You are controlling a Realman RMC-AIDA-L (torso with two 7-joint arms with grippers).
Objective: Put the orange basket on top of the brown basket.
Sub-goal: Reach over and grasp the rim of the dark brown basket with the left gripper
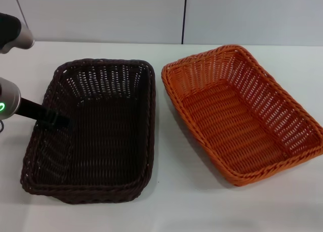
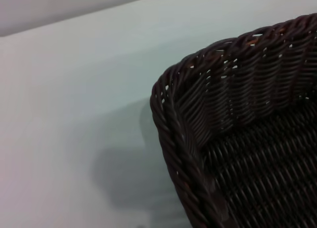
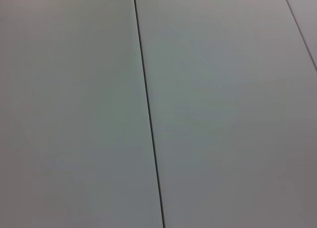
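Sitting side by side, brown basket [image 1: 96, 136] and orange basket [image 1: 242, 116] hold nothing; left gripper [image 1: 53, 118] finger state unclear

The brown basket [image 1: 96, 136] and orange basket [image 1: 242, 113] are set upright, side by side, apart, both empty.

A white table [image 1: 176, 201] fills most of the head view, its surface smooth and matte, with soft, diffuse shadows on it. Along the top of the frame runs a pale grey wall [image 1: 101, 15] made of flat panels, split by a thin dark vertical seam [image 1: 184, 15] just right of centre. The right wrist view shows the same kind of plain grey panels, with a dark seam [image 3: 148, 119] running top to bottom near the middle and another at the upper right corner
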